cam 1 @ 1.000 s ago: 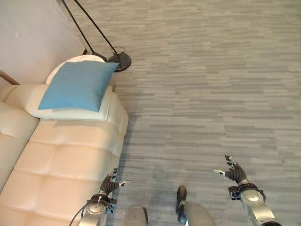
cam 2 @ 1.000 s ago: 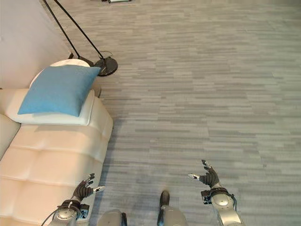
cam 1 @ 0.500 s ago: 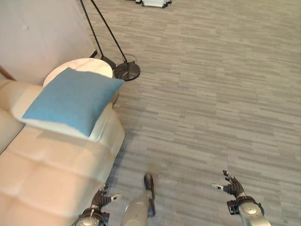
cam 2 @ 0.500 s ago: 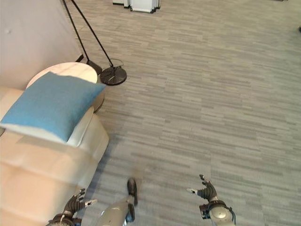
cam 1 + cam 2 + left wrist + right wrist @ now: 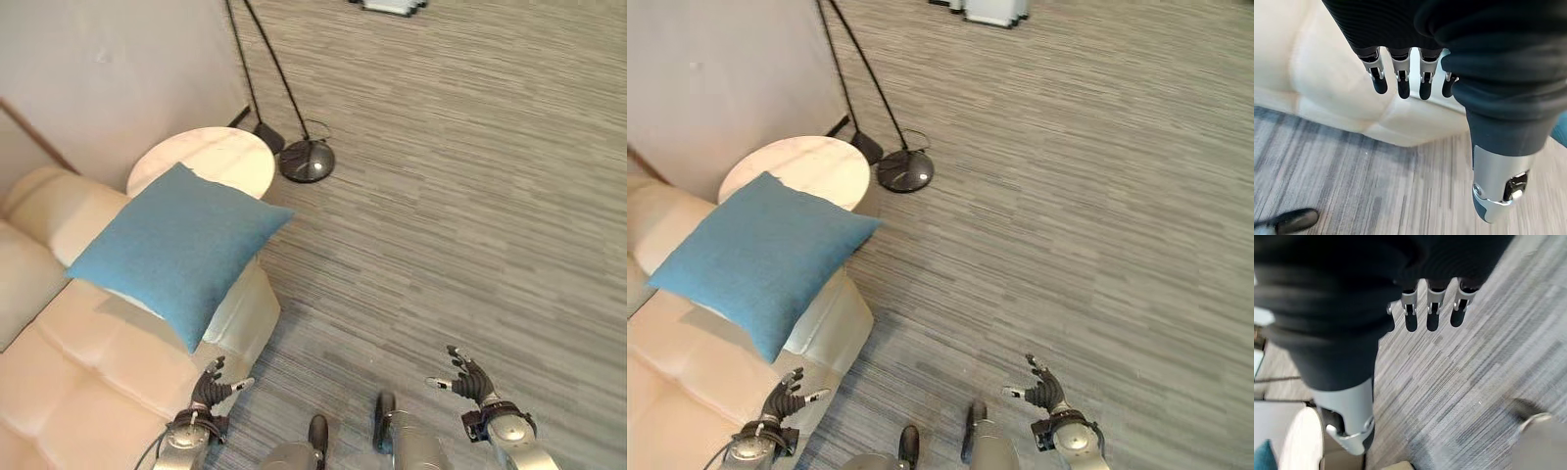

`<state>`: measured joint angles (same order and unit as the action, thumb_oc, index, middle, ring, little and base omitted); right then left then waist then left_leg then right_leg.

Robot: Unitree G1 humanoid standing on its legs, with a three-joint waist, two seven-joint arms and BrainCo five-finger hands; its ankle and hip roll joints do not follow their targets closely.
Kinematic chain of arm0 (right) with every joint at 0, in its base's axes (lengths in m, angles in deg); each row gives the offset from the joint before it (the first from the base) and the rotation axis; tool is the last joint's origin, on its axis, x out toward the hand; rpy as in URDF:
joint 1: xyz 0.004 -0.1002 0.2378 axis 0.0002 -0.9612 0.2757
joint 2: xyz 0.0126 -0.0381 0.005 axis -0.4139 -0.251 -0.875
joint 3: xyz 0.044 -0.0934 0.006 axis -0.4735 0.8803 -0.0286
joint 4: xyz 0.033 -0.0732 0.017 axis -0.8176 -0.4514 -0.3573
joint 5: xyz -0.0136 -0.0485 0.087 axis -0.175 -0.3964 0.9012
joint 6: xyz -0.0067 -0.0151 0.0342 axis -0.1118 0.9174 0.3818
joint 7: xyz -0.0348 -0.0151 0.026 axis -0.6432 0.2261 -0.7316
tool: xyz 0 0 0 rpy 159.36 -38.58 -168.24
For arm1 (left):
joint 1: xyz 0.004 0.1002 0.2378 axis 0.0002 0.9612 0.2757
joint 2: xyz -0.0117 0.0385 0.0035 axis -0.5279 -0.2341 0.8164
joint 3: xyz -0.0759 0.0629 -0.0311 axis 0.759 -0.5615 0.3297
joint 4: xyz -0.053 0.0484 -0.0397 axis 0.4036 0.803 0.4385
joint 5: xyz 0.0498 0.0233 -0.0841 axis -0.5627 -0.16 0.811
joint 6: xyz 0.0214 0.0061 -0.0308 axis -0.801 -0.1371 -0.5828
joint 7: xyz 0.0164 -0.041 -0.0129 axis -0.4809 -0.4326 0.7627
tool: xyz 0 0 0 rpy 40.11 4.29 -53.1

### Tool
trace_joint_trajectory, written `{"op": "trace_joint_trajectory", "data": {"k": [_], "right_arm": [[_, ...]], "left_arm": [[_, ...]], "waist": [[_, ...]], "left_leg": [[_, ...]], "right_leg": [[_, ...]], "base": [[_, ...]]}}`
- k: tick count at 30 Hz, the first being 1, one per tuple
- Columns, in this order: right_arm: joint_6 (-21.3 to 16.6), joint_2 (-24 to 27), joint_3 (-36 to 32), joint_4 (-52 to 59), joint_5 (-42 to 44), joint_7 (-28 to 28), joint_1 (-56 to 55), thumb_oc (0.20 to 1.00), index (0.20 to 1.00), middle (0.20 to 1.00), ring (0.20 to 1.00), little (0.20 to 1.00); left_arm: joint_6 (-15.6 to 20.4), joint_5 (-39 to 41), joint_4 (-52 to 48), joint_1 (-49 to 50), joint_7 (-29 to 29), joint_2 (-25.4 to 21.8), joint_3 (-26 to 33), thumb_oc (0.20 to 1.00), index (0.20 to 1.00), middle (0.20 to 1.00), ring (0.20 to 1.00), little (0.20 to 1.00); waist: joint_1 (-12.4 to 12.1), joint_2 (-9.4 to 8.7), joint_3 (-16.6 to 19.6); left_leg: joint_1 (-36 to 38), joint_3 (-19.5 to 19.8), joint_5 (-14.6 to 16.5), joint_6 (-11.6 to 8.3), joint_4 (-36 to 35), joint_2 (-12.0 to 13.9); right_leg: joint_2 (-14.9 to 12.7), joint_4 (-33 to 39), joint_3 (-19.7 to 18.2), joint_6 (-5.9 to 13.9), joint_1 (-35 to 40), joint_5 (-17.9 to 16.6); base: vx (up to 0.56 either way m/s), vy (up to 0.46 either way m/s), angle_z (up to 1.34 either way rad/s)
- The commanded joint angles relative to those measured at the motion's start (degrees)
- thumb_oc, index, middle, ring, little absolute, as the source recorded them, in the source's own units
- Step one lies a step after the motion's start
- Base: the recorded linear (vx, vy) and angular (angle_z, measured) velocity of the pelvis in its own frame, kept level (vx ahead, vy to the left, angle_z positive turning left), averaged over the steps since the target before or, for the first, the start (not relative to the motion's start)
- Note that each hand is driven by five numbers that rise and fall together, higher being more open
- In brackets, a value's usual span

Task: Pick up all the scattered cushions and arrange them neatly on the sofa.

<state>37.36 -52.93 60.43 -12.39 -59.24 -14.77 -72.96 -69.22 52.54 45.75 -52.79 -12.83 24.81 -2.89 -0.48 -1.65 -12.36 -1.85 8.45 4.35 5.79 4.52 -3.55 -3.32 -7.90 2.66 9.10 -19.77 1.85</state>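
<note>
Blue cushion [image 5: 176, 250]: I see it lying flat on the arm end of the sofa, with one corner poking out over the edge toward the floor.
Cream sofa [image 5: 88, 382]: it has soft, puffy squares and sits at my left, against the wall.
My left hand [image 5: 213, 386]: I hold it low by the front corner of the sofa, just past the seat edge. Its fingers are straight and spread, and it has hold of nothing. In the left wrist view the fingertips [image 5: 1400, 89] point at the cream sofa and do not touch it.
My right hand [image 5: 467, 376]: I hold it out over the floor, well apart from the sofa. Its fingers are spread wide and it has hold of nothing.
Round table [image 5: 220, 162]: it is pale and sits just behind the sofa's arm, partly under the cushion's far corner.
Floor lamp base [image 5: 308, 160]: it is a dark round disc on the floor just beside the table, with thin black poles going up from it.
Grey striped floor [image 5: 460, 196]: it runs under both my hands.
</note>
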Motion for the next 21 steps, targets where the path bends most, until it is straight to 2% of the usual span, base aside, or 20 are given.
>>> {"op": "trace_joint_trajectory", "data": {"k": [1, 2, 3, 4, 5, 7, 9, 10, 12, 14, 15, 16, 18, 19, 20, 21], "right_arm": [[-1.96, 1.04, -3.44, 0.93, 1.73, 0.18, -0.17, 1.000, 1.000, 1.000, 1.000, 1.000], [-1.96, 1.01, -3.43, 0.93, 1.73, 0.19, -0.15, 1.000, 1.000, 1.000, 1.000, 1.000], [-2.41, 1.26, -3.76, 0.52, 2.40, 0.07, 0.81, 1.000, 1.000, 1.000, 1.000, 1.000], [-2.81, 1.56, -3.56, 0.50, 2.81, -0.06, 1.00, 1.000, 1.000, 1.000, 1.000, 1.000], [-2.79, 1.70, -3.73, 0.81, 3.11, 0.08, 0.97, 1.000, 1.000, 1.000, 1.000, 1.000], [-2.70, 1.96, -3.93, 0.81, 3.74, 0.06, 0.90, 1.000, 1.000, 1.000, 1.000, 1.000], [-2.46, 2.02, -3.93, 0.04, 3.88, -0.11, 0.88, 1.000, 1.000, 1.000, 1.000, 1.000], [-2.42, 2.10, -3.94, -0.41, 3.92, -0.37, 0.97, 1.000, 1.000, 1.000, 1.000, 1.000], [-2.45, 2.45, -3.93, -0.83, 4.03, -0.79, 1.13, 1.000, 1.000, 1.000, 1.000, 1.000], [-2.38, 2.61, -3.70, -1.67, 3.64, -1.10, 1.19, 1.000, 1.000, 1.000, 1.000, 1.000], [-2.29, 2.55, -3.54, -1.84, 3.45, -1.09, 1.16, 1.000, 1.000, 1.000, 1.000, 1.000], [-2.20, 2.42, -3.51, -1.84, 3.19, -0.98, 1.05, 1.000, 1.000, 1.000, 1.000, 1.000], [-1.81, 2.34, -3.16, -1.87, 2.26, -0.72, 1.02, 1.000, 1.000, 1.000, 1.000, 1.000], [-1.67, 2.27, -2.89, -1.29, 1.77, -0.07, 0.77, 1.000, 1.000, 1.000, 1.000, 1.000], [-1.68, 2.22, -2.78, -0.91, 1.07, 0.13, 0.39, 1.000, 1.000, 1.000, 1.000, 1.000], [-1.50, 2.26, -2.40, -0.55, 0.31, 0.46, 0.34, 1.000, 1.000, 1.000, 1.000, 1.000]], "left_arm": [[1.80, -1.19, -2.68, 1.32, -0.83, -2.09, -2.15, 1.000, 1.000, 1.000, 1.000, 1.000], [1.80, -1.19, -2.68, 1.31, -0.83, -2.12, -2.14, 1.000, 1.000, 1.000, 1.000, 1.000], [1.83, -0.52, -2.25, 0.81, -1.17, -1.78, -2.63, 1.000, 1.000, 1.000, 1.000, 1.000], [1.86, -0.27, -2.28, 0.87, -0.94, -1.65, -2.71, 1.000, 1.000, 1.000, 1.000, 1.000], [1.87, -0.08, -2.58, 1.06, -1.11, -1.81, -2.65, 1.000, 1.000, 1.000, 1.000, 1.000], [1.72, 0.52, -2.74, 1.18, -1.16, -1.99, -2.17, 1.000, 1.000, 1.000, 1.000, 1.000], [1.74, 0.68, -2.28, 0.80, -1.13, -2.09, -2.09, 1.000, 1.000, 1.000, 1.000, 1.000], [1.73, 0.59, -2.00, 0.54, -1.15, -2.02, -2.33, 1.000, 1.000, 1.000, 1.000, 1.000], [1.93, 0.77, -1.58, -0.06, -0.82, -1.97, -2.62, 1.000, 1.000, 1.000, 1.000, 1.000], [1.95, 0.76, -1.03, -0.13, -0.47, -1.88, -2.23, 1.000, 1.000, 1.000, 1.000, 1.000], [1.96, 0.85, -1.09, 0.05, -0.39, -1.89, -2.04, 1.000, 1.000, 1.000, 1.000, 1.000], [1.94, 0.88, -1.04, 0.32, -0.28, -1.96, -1.69, 1.000, 1.000, 1.000, 1.000, 1.000], [1.66, 0.75, -0.97, 1.04, -0.21, -1.95, -1.23, 1.000, 1.000, 1.000, 1.000, 1.000], [1.54, 0.50, -0.93, 1.89, -0.43, -1.98, -0.88, 1.000, 1.000, 1.000, 1.000, 1.000], [1.33, 0.31, -0.48, 2.47, -0.63, -1.78, -0.55, 1.000, 1.000, 1.000, 1.000, 1.000], [1.24, 0.08, -0.37, 2.87, -0.78, -1.80, -0.24, 1.000, 1.000, 1.000, 1.000, 1.000]], "waist": [[1.43, -0.78, 0.49], [1.57, -0.91, 0.65], [1.65, -0.72, 0.63], [1.72, -0.59, 0.50], [1.82, -0.82, 0.77], [1.77, -1.13, 0.83], [1.87, -0.95, 1.08], [1.72, -0.82, 1.12], [1.35, -0.39, 1.16], [0.82, 0.05, 1.11], [0.55, -0.09, 1.13], [0.24, -0.25, 1.04], [-0.60, -0.17, 1.24], [-0.88, 0.30, 1.80], [-1.17, 0.93, 2.23], [-1.48, 0.63, 2.68]], "left_leg": [[2.93, -3.36, 2.77, -4.93, 5.60, -5.03], [2.71, -3.26, 2.55, -4.92, 5.52, -5.17], [-0.57, -3.82, 0.22, -7.38, 12.46, -4.42], [-2.55, -5.16, -0.55, -8.52, 15.67, -3.38], [-3.89, -6.91, -1.40, -8.86, 17.19, -2.46], [-7.15, -12.27, -1.58, -9.20, 21.33, 1.23], [-7.80, -17.02, -0.05, -8.13, 18.40, 4.77], [-8.05, -18.35, 1.38, -7.43, 15.44, 5.31], [-10.91, -19.04, 1.60, -7.90, 11.60, 6.40], [-14.67, -21.22, -5.61, -9.14, 5.50, 7.76], [-15.42, -21.90, -5.80, -10.14, 3.44, 8.16], [-16.28, -23.50, -7.11, -10.44, 0.57, 9.05], [-17.48, -24.22, -9.11, -11.04, -1.43, 10.11], [-16.02, -23.78, -10.07, -11.08, -2.81, 10.47], [-15.96, -23.55, -12.52, -10.65, -2.44, 11.15], [-16.19, -22.84, -12.11, -10.31, -0.95, 10.50]], "right_leg": [[1.38, 1.24, -0.29, -2.07, 6.59, -4.35], [1.21, 1.34, -0.23, -2.04, 6.42, -4.48], [0.03, 1.92, 1.55, -2.95, 8.25, -4.57], [-0.30, 2.23, 2.30, -3.44, 9.23, -4.26], [-0.71, 2.71, 3.03, -3.83, 9.87, -3.82], [-1.28, 3.55, 5.21, -4.89, 12.12, -2.22], [-1.84, 3.99, 7.18, -5.09, 13.40, -0.57], [-2.07, 4.55, 8.19, -5.06, 14.16, 0.10], [-2.14, 5.23, 9.35, -4.69, 15.52, 1.97], [-1.75, 5.74, 11.30, -5.26, 17.02, 3.18], [-1.82, 5.51, 11.27, -5.07, 18.56, 4.90], [-2.01, 5.25, 11.90, -4.85, 19.87, 5.91], [-1.82, 4.78, 12.09, -4.47, 22.11, 7.00], [-1.53, 4.30, 11.68, -4.13, 23.05, 7.68], [-0.97, 4.12, 11.85, -4.22, 23.54, 7.50], [-1.60, 3.47, 11.21, -3.97, 24.37, 7.76]], "base": [[0.24, -0.091, 2.19], [0.26, -0.125, 2.34], [0.24, -0.128, 2.23], [0.32, -0.162, 1.52], [0.23, -0.127, 1.29], [0.21, -0.123, 1.02], [0.19, -0.061, 0.50], [0.20, -0.010, 0.46], [0.21, 0.038, 0.86], [0.26, 0.070, 0.83], [0.41, 0.078, 0.62], [0.43, 0.105, 0.50], [0.38, 0.130, 0.30], [0.36, 0.179, 0.11], [0.38, 0.230, -0.06], [0.36, 0.236, -0.22]]}}
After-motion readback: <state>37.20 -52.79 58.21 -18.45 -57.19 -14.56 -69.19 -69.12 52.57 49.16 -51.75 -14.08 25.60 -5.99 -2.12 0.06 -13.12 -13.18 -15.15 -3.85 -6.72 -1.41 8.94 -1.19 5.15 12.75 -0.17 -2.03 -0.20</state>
